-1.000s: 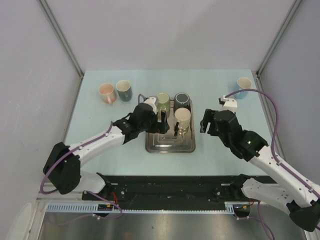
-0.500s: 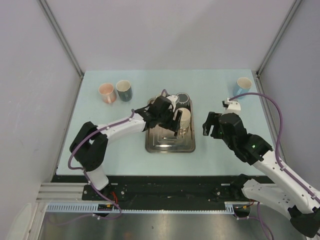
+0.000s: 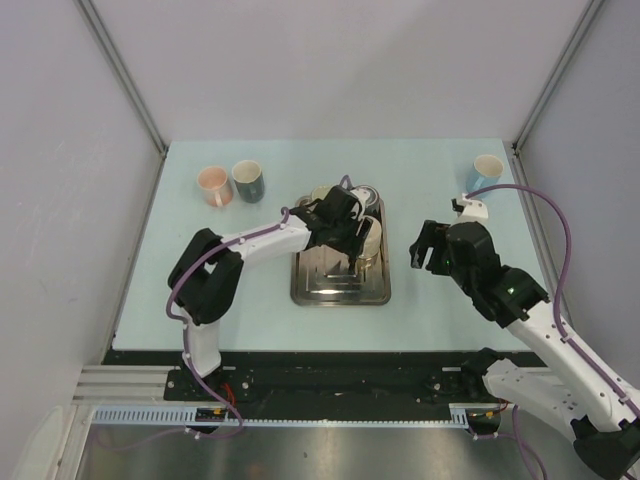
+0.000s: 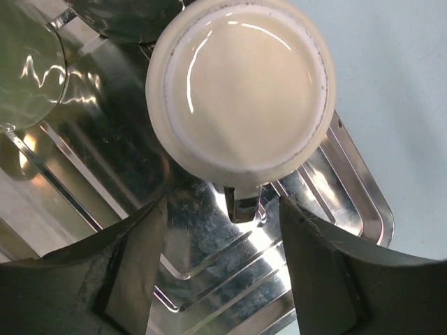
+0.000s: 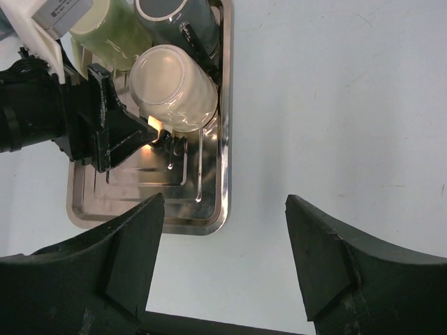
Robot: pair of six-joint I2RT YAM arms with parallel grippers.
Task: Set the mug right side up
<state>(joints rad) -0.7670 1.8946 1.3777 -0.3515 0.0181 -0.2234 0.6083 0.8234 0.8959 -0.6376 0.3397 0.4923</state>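
1. The left gripper [image 3: 351,242] hangs low over the metal tray [image 3: 310,290]. Its jaws are partly apart and straddle the handle [image 4: 242,204] of the cream mug [image 4: 241,84]. Neither finger visibly presses on the handle, so nothing is gripped.
2. The cream mug stands upside down, base up, on the tray's right side, close to a green mug [image 5: 119,38] and a dark mug [image 5: 171,21].
3. The right gripper [image 5: 223,202] hovers by the tray's right edge with its jaws wide apart, holding nothing.
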